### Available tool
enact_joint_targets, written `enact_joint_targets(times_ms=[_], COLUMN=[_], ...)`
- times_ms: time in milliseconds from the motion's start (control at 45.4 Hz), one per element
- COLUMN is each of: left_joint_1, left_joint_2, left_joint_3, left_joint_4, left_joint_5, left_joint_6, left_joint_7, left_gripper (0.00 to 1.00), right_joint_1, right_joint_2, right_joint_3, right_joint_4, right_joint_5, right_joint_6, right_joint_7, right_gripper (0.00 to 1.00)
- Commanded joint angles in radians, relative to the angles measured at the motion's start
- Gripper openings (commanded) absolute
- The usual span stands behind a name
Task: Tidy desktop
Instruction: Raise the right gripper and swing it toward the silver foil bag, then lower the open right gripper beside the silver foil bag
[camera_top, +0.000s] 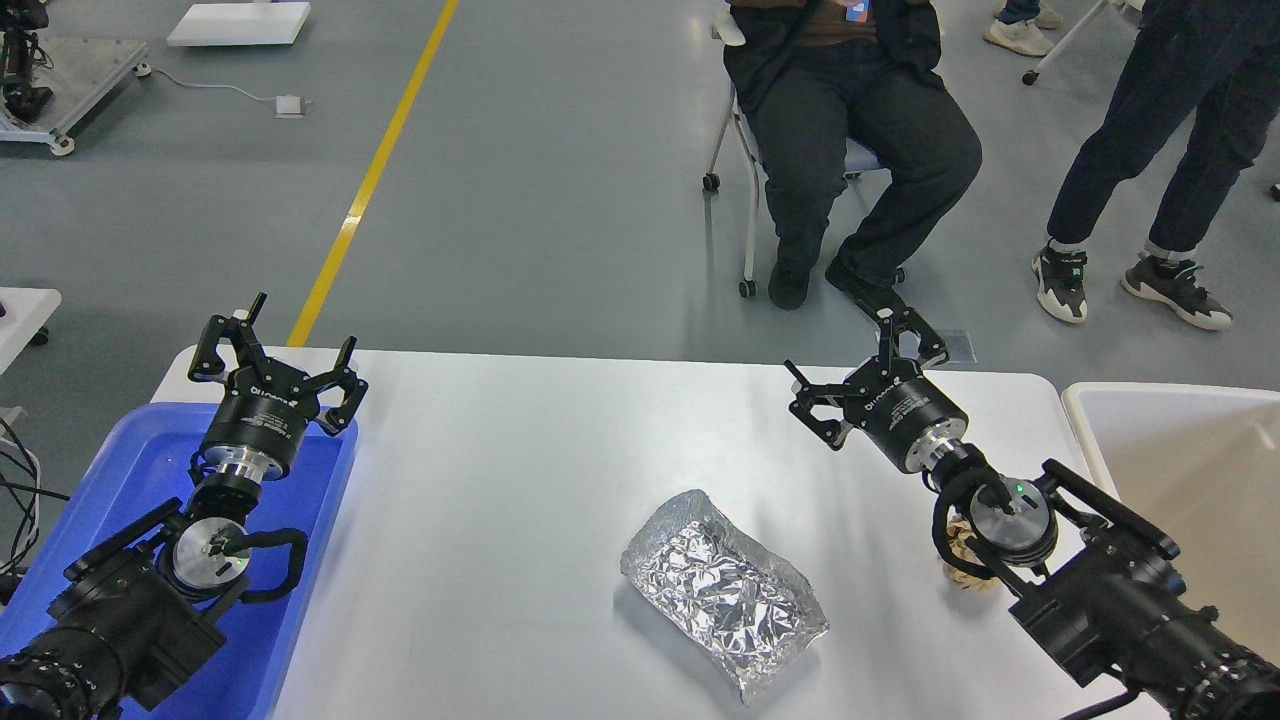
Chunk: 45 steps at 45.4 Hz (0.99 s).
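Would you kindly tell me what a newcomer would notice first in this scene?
The crumpled foil bag lies alone near the middle of the white desktop. Two black arms flank it, the left pincer open above the blue tray, the right pincer open near the beige bin.

the white desktop (520, 450) is seen carrying a crumpled foil bag (722, 590) near its middle; a blue tray (150, 480) is set at its left edge, and a small tan object (958, 560) is half hidden right.
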Motion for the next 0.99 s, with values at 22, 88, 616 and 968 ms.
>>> enact_joint_targets(times_ms=[22,88,616,968], left_joint_1=[0.000,0.000,0.000,-0.002], left_joint_2=[0.000,0.000,0.000,0.000], left_joint_3=[0.000,0.000,0.000,0.000], left_joint_4=[0.000,0.000,0.000,0.000], left_joint_5=[-0.001,0.000,0.000,0.000], left_joint_6=[0.000,0.000,0.000,-0.002], left_joint_7=[0.000,0.000,0.000,0.002], left_gripper=[1.00,1.00,1.00,1.00], right_joint_1=[0.021,0.026,0.127,0.172], right_joint_2=[-0.023,-0.065,-0.167,-0.294], right_joint_3=[-0.004,-0.004,-0.203,-0.436], right_joint_4=[0.084,0.141,0.327,0.342], right_joint_5=[-0.139,-0.145,-0.446,-0.877], right_joint_6=[0.000,-0.001,-0.055,-0.159], right_joint_7=[-0.002,-0.003,-0.008,0.020], right_gripper=[1.00,1.00,1.00,1.00])
